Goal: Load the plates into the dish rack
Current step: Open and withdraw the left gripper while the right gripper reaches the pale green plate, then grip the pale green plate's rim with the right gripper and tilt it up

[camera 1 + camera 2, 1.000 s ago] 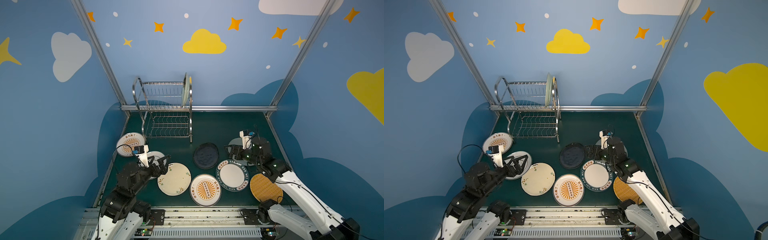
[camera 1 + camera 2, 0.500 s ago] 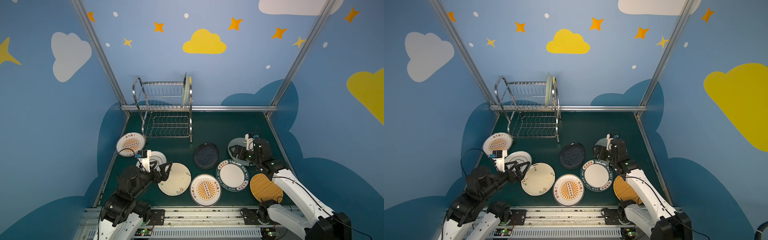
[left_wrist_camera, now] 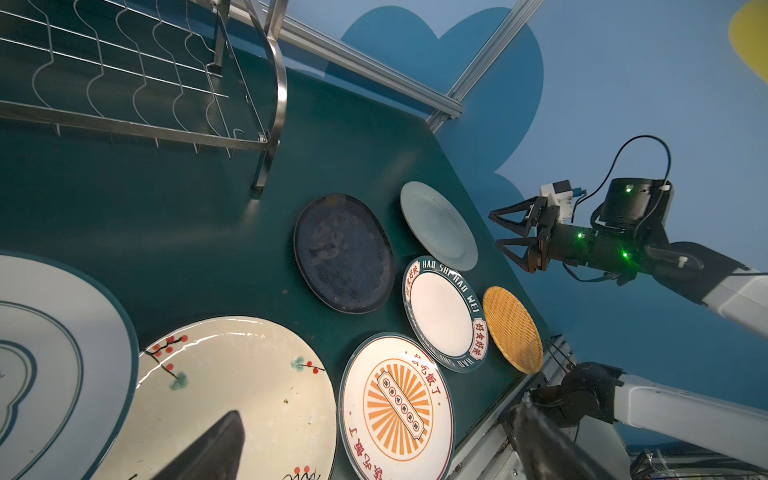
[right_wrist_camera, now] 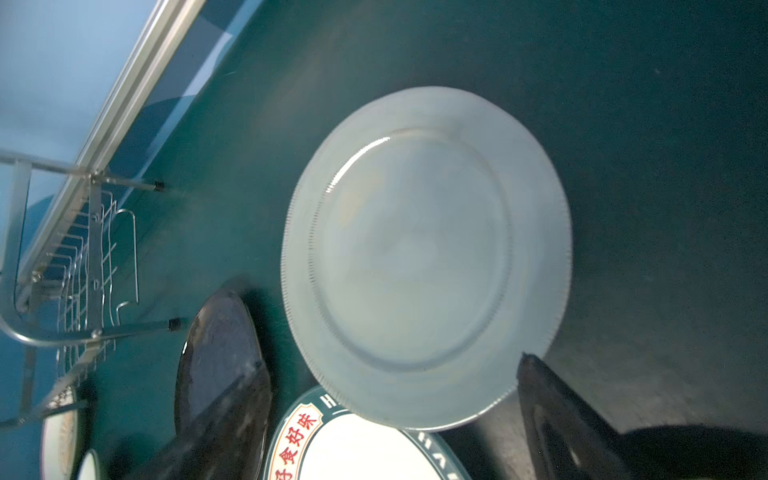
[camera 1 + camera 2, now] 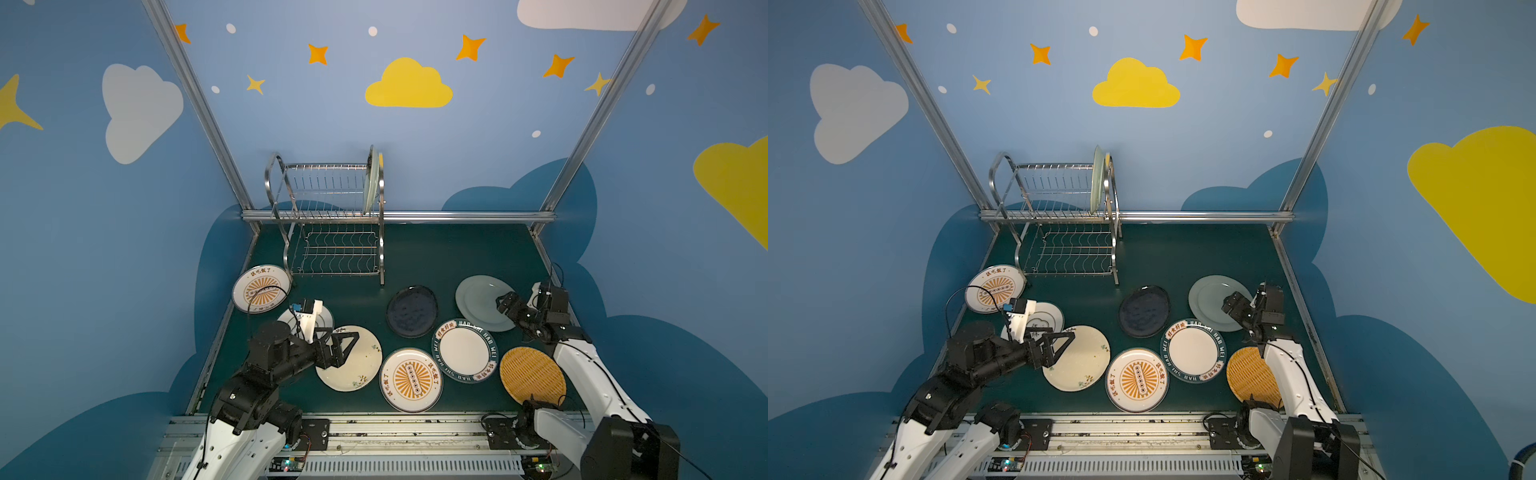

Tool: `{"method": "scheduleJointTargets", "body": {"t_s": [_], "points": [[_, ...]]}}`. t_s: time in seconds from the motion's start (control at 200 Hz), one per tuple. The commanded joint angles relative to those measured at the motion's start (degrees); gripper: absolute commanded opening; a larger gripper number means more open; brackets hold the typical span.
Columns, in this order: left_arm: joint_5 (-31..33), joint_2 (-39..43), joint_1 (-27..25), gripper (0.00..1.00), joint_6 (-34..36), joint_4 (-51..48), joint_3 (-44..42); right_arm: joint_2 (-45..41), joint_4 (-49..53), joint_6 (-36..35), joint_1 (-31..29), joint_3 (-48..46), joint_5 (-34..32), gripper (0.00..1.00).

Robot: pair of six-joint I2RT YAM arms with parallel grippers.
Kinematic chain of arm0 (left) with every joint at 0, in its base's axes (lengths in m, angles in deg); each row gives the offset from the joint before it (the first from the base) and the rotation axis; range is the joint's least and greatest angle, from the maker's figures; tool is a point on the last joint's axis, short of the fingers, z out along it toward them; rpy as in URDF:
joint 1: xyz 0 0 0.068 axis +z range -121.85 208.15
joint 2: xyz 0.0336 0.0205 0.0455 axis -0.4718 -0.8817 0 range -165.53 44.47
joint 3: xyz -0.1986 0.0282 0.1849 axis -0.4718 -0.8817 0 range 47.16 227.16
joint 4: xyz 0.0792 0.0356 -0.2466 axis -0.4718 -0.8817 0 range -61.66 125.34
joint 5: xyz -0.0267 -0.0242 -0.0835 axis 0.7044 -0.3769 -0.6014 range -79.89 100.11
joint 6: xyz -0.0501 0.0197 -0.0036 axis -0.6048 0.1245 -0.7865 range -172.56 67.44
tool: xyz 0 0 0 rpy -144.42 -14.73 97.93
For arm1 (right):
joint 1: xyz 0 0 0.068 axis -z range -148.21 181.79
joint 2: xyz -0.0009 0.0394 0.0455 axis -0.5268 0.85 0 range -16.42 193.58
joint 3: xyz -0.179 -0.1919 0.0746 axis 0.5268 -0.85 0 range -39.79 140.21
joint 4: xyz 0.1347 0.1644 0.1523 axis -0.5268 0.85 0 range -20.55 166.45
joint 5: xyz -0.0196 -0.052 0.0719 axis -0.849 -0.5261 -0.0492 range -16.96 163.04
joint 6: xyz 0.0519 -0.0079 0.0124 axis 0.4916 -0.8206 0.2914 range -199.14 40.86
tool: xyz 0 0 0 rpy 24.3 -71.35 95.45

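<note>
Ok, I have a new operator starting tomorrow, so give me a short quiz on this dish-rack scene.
1. True or false: a racked green plate already stands on edge in the upper tier of the dish rack.
2. The open right gripper hovers over the edge of which plate? A: black plate. B: flat pale green plate. C: yellow woven plate.
3. How many plates lie on the table?

Key: 1 true; 2 B; 3 eight.
</note>
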Motion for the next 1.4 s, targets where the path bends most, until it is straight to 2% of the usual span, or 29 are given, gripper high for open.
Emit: {"method": "scheduleJointTargets", "body": {"t_s": [0.0,0.155,0.315,0.456,0.516,0.676,0.856,1.096,1.186,1.267,1.397], "points": [[-0.88,-0.55,-0.19,1.0,0.73,0.82,0.57,1.5,-3.92,1.93,6.14,-1.5,5.83,0.91],[-0.41,-0.43,-0.2,1.0,0.83,0.76,0.57,4.5,-7.18,4.21,11.2,-2.24,9.17,0.89],[0.24,0.26,-0.19,1.0,0.89,0.74,0.56,10.46,-10.23,6.39,12.36,-1.23,11.82,0.87],[0.6,0.8,-0.17,1.0,0.8,0.76,0.46,18.73,-2.77,3.31,13.97,6.53,19.98,0.84],[0.75,0.8,-0.24,1.0,0.76,0.72,0.43,23.31,0.46,1.84,14.4,10.45,23.72,0.78],[1.06,1.44,-0.26,1.0,0.81,0.74,0.43,31.28,-5.31,3.74,16.39,9.93,31.28,0.68],[1.28,1.9,-0.29,1.0,0.81,0.86,0.29,31.37,-4.52,2.32,16.23,9.02,28.99,0.68],[1.46,2.0,-0.33,1.0,0.87,0.91,0.29,26.59,-4.77,2.32,16.63,8.02,29.5,0.71],[1.48,2.01,-0.28,1.0,0.89,0.92,0.2,23.93,-3.3,2.33,16.91,7.8,27.15,0.72],[1.51,2.12,-0.26,1.0,0.86,0.83,0.29,22.31,-1.55,2.26,18.23,7.53,25.34,0.74],[1.47,2.2,-0.26,1.0,0.89,0.88,0.28,21.54,-2.74,3.24,21.08,5.48,26.06,0.75]]}}
